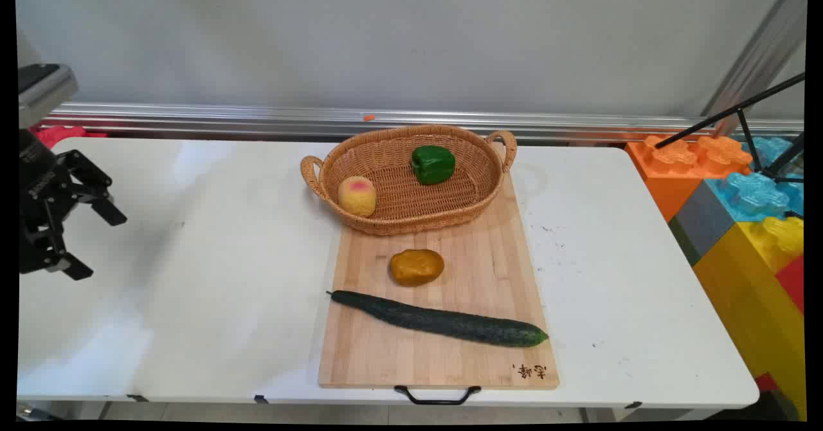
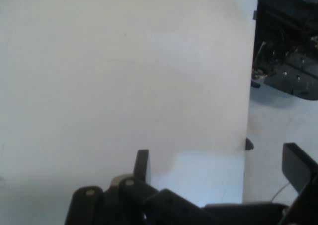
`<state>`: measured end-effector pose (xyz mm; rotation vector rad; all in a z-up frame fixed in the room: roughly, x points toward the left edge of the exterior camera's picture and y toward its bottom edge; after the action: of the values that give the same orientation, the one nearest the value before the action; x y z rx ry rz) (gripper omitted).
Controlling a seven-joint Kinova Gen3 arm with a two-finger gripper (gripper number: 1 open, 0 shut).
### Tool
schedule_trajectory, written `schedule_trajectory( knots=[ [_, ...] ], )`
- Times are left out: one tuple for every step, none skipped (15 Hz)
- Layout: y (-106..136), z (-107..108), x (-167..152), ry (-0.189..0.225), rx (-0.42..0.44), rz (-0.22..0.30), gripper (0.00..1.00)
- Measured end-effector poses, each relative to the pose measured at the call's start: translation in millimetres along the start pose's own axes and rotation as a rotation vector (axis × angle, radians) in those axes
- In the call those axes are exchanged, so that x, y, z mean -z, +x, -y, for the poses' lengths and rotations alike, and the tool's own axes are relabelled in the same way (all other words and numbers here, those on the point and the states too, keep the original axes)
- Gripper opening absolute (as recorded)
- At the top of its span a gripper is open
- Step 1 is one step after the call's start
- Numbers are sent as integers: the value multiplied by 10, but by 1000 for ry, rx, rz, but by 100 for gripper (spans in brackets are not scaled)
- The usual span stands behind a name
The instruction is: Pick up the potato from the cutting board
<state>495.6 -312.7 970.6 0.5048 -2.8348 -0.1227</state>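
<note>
Nearest the main camera, at six o'clock, a black wire handle [image 1: 437, 395] curves out from the front edge of a pale wooden cutting board [image 1: 488, 276], a long rectangle of glued strips with a small burnt mark in its near right corner. Across the board's near half lies a long dark green cucumber [image 1: 443, 320], bumpy-skinned, its thin stem end toward nine o'clock and its blunt end toward four. Just beyond it, apart from it, sits a lumpy ochre potato [image 1: 416, 267]. At the board's far end, toward twelve o'clock, rests an oval woven wicker basket [image 1: 398, 222] with two looped handles; inside it a glossy green bell pepper [image 1: 433, 164] sits toward the far side and a rounded yellow peach with a pink blush [image 1: 357, 195] leans against the wall at nine o'clock. The board lies on a smooth white table [image 1: 212, 276]. Well apart, at nine o'clock of the picture, the black gripper [image 1: 96, 238] hangs above bare table, its two fingers spread wide and holding nothing. At three o'clock stand big plastic blocks [image 1: 739, 199] in orange, blue, yellow and grey. In the hand view, the gripper [image 2: 218, 170] shows its fingers [image 2: 141, 165] parted over plain white tabletop [image 2: 124, 76], whose straight edge runs down at three o'clock.
</note>
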Motion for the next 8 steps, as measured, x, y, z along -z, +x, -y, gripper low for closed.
schedule_trajectory(
  knots=[
    [-14,-8,-2,-6,-1,-10,100],
    [-13,-15,-7,-10,-3,-17,100],
    [16,-25,-21,-15,-4,-31,100],
    [46,-36,-34,-18,-6,-41,100],
    [113,-53,-60,-22,-7,-59,100],
    [168,-67,-79,-24,-8,-70,100],
    [273,-92,-114,-27,-9,-91,100],
    [414,-117,-154,-29,-14,-116,100]
  ],
)
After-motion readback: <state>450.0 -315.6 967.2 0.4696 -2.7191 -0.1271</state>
